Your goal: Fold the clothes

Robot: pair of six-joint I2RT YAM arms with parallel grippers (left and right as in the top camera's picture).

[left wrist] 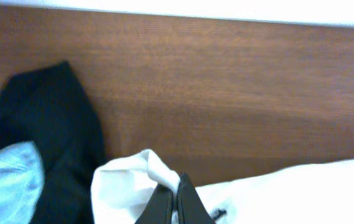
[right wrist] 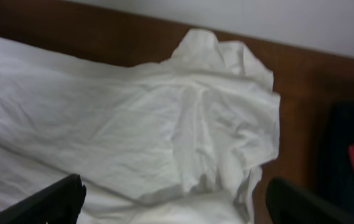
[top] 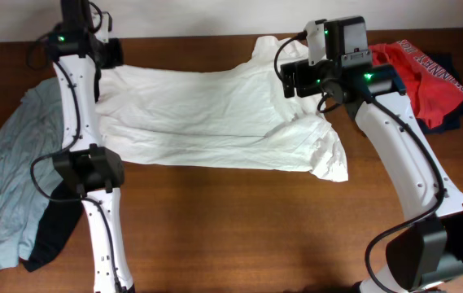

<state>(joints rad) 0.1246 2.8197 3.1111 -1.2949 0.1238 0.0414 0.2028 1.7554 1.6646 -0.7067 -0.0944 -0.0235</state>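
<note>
The white T-shirt (top: 215, 122) lies spread across the middle of the table, bunched at its right end (right wrist: 214, 124). At the shirt's far left corner my left gripper (top: 111, 65) is shut on a fold of white cloth (left wrist: 133, 180), its jaws pressed together (left wrist: 175, 202). My right gripper (top: 290, 83) hovers over the shirt's far right part. It stands wide open (right wrist: 177, 202), with one dark finger (right wrist: 49, 202) on each side of the rumpled cloth and nothing pinched. A pale grey-blue shirt (top: 15, 171) and a black shirt (top: 52, 236) lie at the table's left.
A red garment (top: 422, 77) lies on a dark one (top: 459, 114) at the back right corner. In the left wrist view the black shirt (left wrist: 52, 124) and the pale blue one (left wrist: 5, 180) lie just left of the held corner. Bare wood runs along the front.
</note>
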